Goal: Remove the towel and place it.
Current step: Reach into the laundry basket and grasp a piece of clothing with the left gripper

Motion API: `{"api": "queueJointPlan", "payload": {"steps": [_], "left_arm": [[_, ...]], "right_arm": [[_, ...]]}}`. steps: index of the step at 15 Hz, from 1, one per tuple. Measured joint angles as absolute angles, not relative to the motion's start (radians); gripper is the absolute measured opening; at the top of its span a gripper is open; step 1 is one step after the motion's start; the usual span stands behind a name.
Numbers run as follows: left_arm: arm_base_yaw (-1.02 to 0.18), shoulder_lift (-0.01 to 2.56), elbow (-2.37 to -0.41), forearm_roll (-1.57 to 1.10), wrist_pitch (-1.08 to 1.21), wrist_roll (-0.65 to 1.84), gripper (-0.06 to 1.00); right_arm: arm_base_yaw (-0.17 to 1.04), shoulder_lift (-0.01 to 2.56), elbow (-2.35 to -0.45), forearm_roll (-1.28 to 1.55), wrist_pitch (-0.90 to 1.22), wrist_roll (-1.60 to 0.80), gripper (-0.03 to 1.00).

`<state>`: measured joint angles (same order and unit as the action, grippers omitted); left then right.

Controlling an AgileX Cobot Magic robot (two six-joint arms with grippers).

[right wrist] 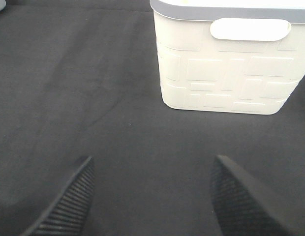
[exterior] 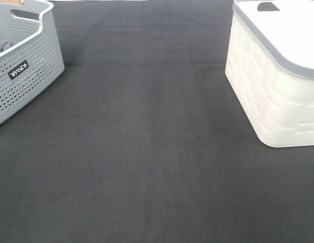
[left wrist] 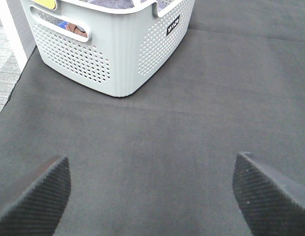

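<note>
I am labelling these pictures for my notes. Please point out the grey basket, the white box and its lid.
grey basket (exterior: 38, 83): high view, on its perforated side wall.
white box (exterior: 263, 101): high view, on its patterned side wall.
lid (exterior: 293, 30): high view, on its flat top.

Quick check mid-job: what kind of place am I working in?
Probably a staged laundry-sorting bench, not a real home: a black felt-like mat covers the whole surface, with a grey perforated basket on the left and a white lidded bin on the right.
</note>
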<state>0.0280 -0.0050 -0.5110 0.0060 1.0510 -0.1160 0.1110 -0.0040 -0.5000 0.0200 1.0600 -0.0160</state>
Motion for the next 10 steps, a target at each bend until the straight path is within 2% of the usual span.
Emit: {"api": "queueJointPlan", "payload": {"steps": [10], "left_arm": [[0.028, -0.005, -0.511, 0.006, 1.047, -0.115, 0.82]], "right_arm": [[0.111, -0.004, -0.5, 0.02, 1.06, -0.017, 0.67]]}}
